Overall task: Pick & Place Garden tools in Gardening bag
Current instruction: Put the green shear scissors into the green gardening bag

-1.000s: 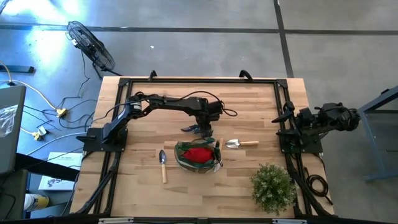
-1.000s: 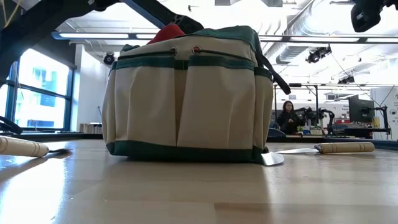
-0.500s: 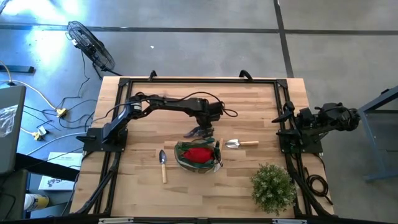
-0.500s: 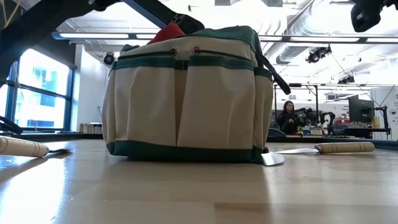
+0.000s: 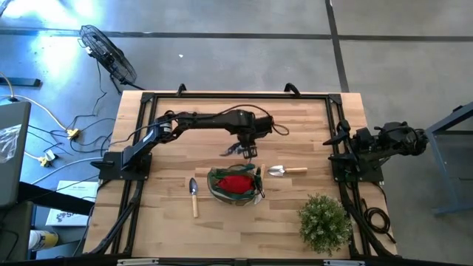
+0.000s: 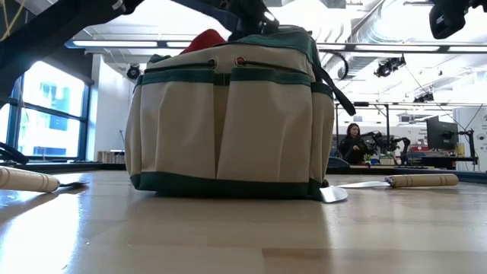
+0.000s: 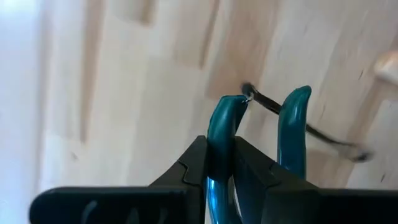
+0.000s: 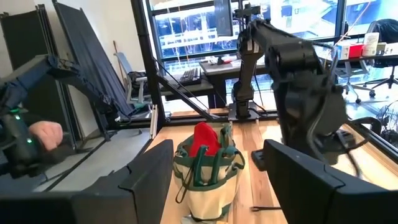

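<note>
the pruning shears [image 5: 238, 150] were off the table, clamped by their teal handles [image 7: 224, 134] between the closed fingers of my left gripper [image 5: 247, 150], which hung just behind the gardening bag [image 5: 235, 185]. the bag stood upright near the middle of the table [image 5: 295, 125], with the red glove-like piece [image 5: 234, 182] sticking out of its top. one trowel [image 5: 194, 195] lay flat to the bag's left, handle toward the front edge. a second trowel [image 5: 285, 171] lay just to the bag's right, blade end toward the bag. the potted plant [image 5: 324, 222] sat at the front right corner. my right gripper [image 5: 343, 138] waited at the table's right edge, fingers spread apart and holding nothing. a person [image 6: 351, 144] sat far back in the room.
</note>
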